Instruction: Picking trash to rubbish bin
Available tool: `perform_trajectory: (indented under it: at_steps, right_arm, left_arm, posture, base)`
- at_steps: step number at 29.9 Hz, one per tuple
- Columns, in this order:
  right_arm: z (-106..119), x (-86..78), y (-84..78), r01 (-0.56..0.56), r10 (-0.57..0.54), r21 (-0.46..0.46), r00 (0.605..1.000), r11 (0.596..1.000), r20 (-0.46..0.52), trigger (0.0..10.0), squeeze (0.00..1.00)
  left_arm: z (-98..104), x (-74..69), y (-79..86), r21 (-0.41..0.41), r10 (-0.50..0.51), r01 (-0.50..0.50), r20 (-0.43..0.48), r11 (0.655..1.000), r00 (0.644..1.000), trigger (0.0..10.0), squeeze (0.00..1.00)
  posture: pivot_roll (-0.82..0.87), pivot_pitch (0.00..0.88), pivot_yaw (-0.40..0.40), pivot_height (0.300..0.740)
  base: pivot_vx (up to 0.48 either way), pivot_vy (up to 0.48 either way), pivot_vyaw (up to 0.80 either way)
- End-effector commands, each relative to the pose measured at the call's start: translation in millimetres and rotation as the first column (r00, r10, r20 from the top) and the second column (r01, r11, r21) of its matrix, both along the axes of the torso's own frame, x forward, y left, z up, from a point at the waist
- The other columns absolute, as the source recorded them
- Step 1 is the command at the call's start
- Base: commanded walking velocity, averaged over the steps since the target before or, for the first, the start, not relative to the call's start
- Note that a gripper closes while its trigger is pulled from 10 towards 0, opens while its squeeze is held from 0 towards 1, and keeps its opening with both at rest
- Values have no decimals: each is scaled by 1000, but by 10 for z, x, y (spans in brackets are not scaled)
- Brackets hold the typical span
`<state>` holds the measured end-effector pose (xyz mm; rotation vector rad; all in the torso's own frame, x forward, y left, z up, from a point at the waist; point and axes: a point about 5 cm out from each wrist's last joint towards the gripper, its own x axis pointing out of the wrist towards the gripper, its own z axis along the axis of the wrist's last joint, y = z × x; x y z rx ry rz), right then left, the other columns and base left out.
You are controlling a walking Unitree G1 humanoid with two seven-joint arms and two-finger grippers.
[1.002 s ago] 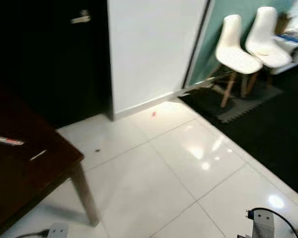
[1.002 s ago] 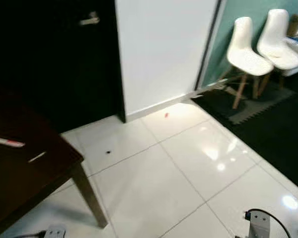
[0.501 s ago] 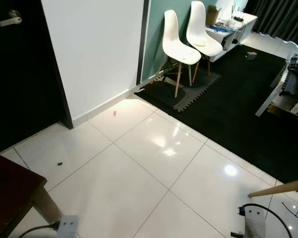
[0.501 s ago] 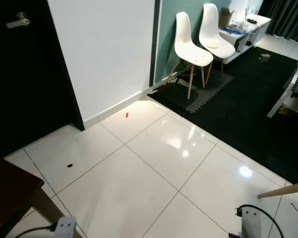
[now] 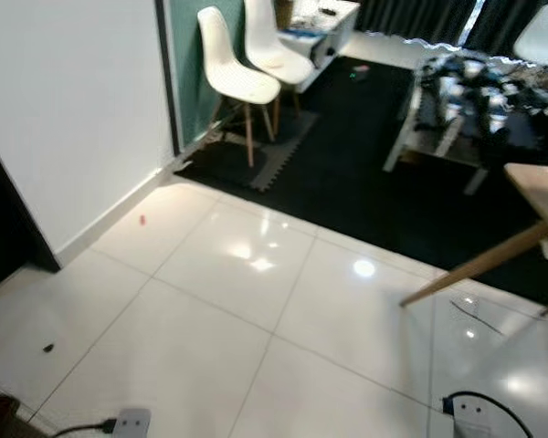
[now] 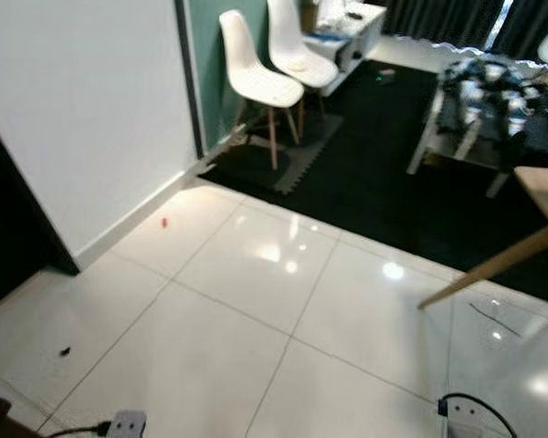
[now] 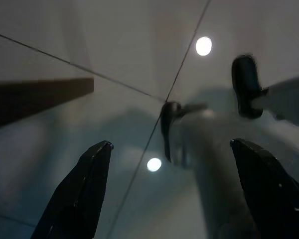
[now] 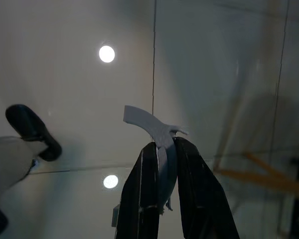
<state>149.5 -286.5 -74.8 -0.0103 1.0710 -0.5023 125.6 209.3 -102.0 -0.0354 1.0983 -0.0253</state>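
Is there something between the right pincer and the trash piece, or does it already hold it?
Nothing stands between them. The right pincer is shut on the pale scrap of trash, which sticks out past the fingertips above the white tiled floor. The left pincer is open and holds nothing.

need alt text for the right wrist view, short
The right claw is shut on a pale, curved scrap, held over glossy white floor tiles. Ceiling lights reflect in the tiles as round bright spots.
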Motion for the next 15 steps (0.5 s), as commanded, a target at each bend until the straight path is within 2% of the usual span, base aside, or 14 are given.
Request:
perform_trajectory:
  at_steps: [1,15]
  right_arm:
    - [-38,-72,25,15,-14,12,1000,1000,-20,10000,0]
    - [-39,-36,61,-10,11,14,1000,1000,-18,10000,0]
  left_arm:
    - [-26,-60,-27,-3,-16,16,-30,1000,999,10000,0]
    - [-25,-41,-51,-10,-15,15,-30,1000,999,10000,0]
  posture:
    - [37,92,-24,740]
    - [22,87,-28,740]
  base:
    - [0,0,-781]
    - [0,0,-780]
